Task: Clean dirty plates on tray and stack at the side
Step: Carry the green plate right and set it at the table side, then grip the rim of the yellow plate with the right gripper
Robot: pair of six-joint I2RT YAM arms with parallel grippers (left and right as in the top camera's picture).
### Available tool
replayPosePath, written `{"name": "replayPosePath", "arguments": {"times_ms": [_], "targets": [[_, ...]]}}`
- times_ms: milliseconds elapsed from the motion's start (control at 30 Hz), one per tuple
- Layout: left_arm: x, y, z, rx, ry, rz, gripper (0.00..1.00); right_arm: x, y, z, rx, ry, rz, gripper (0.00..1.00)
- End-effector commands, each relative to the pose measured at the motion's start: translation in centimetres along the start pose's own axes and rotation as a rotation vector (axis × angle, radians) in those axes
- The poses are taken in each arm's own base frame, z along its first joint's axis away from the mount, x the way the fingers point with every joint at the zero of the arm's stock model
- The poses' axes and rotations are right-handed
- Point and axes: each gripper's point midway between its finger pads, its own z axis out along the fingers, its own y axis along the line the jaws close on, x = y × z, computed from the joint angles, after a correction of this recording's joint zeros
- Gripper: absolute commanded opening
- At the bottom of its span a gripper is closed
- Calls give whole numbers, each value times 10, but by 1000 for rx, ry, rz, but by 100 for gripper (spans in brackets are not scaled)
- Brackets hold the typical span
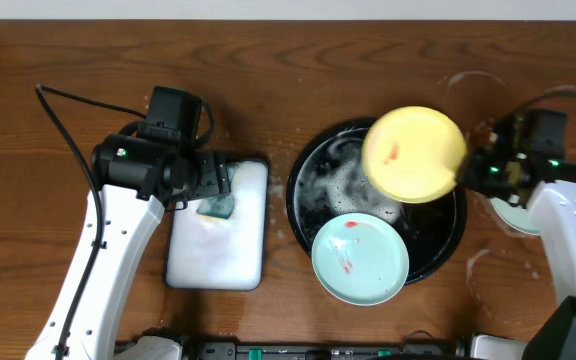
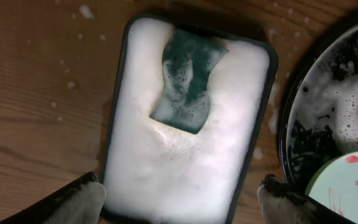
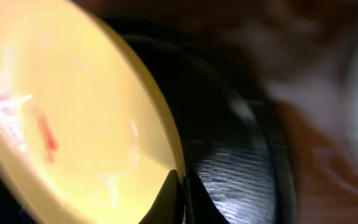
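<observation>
Your right tool point(image 1: 465, 166) was pressed together on the right rim of the yellow plate point(image 1: 413, 153), pinching it. The wrist view showed its fingers point(image 3: 168, 200) meeting at that rim. The plate was held tilted above the far right part of the tray point(image 1: 296, 205), with a short red smear on its face. The tray was black and wet with foam, and it stood on the counter point(image 1: 268, 70) right of centre. A mint plate point(image 1: 360, 258) with red smears lay in the tray's near part, overlapping the near rim. A third plate point(image 1: 516, 216), pale, sat on the counter just right of the tray, mostly hidden under your right arm. Your left tool point(image 2: 179, 186) hung spread wide, gripping nothing, over the black-rimmed tray point(image 1: 218, 262) left of the round black one. That tray was full of foam, and a green sponge point(image 1: 216, 207) lay at its far end.
</observation>
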Motion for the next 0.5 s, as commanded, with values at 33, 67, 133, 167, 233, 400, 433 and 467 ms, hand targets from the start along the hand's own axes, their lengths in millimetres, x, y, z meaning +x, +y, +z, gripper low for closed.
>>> {"name": "replayPosePath", "arguments": {"times_ms": [33,67,133,167,233,400,433,467], "targets": [[0,3,-2,-10,-10,3,83,11,36,36,14,40,-123,1],[0,3,-2,-9,-10,3,83,13,31,49,79,41,-117,1],[0,3,-2,-10,-10,3,83,17,29,68,119,54,-100,1],[0,3,-2,-9,-10,3,83,22,32,81,106,76,-82,1],[0,3,-2,-9,-10,3,83,27,35,93,88,100,-63,3],[0,3,-2,-9,-10,3,83,19,42,75,75,79,-115,21],[0,3,-2,-10,-10,3,83,13,48,60,63,60,-189,22],[0,3,-2,-9,-10,3,83,6,56,42,51,36,-290,26]]}}
